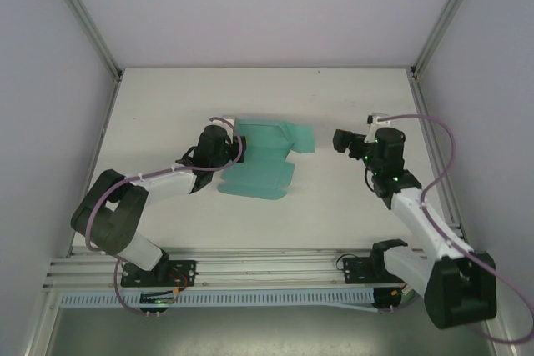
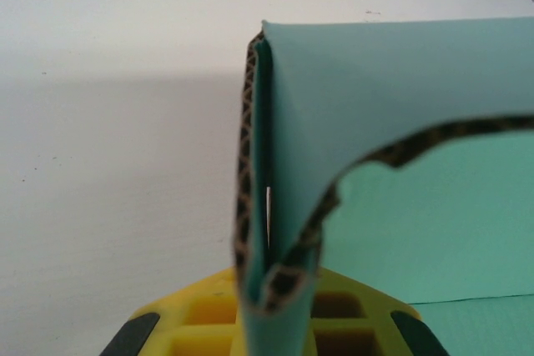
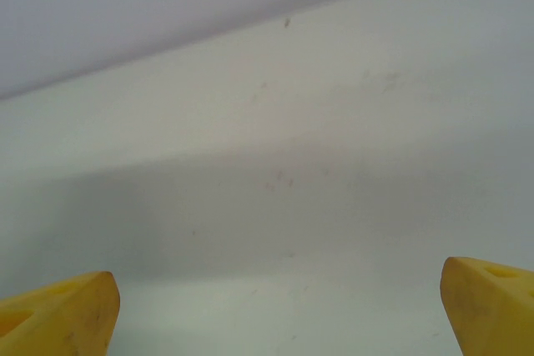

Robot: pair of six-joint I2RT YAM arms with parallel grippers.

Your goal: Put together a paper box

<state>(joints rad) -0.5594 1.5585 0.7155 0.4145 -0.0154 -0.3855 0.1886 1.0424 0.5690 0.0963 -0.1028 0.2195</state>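
Observation:
The paper box (image 1: 265, 164) is a teal-green die-cut card lying partly folded at the middle of the white table, with flaps spread toward the back right. My left gripper (image 1: 235, 144) is at the card's left edge and is shut on a flap. In the left wrist view the yellow jaws of the left gripper (image 2: 275, 310) pinch a doubled-over flap of the paper box (image 2: 400, 89), whose brown corrugated edge shows. My right gripper (image 1: 338, 140) hovers to the right of the card, apart from it and open. Its yellow fingertips (image 3: 58, 314) stand wide apart over bare table.
White walls and metal frame posts (image 1: 83, 14) enclose the table (image 1: 334, 97) on the left, back and right. A slotted metal rail (image 1: 267, 264) runs along the near edge by the arm bases. The right arm's purple cable (image 1: 442, 156) loops near the right wall.

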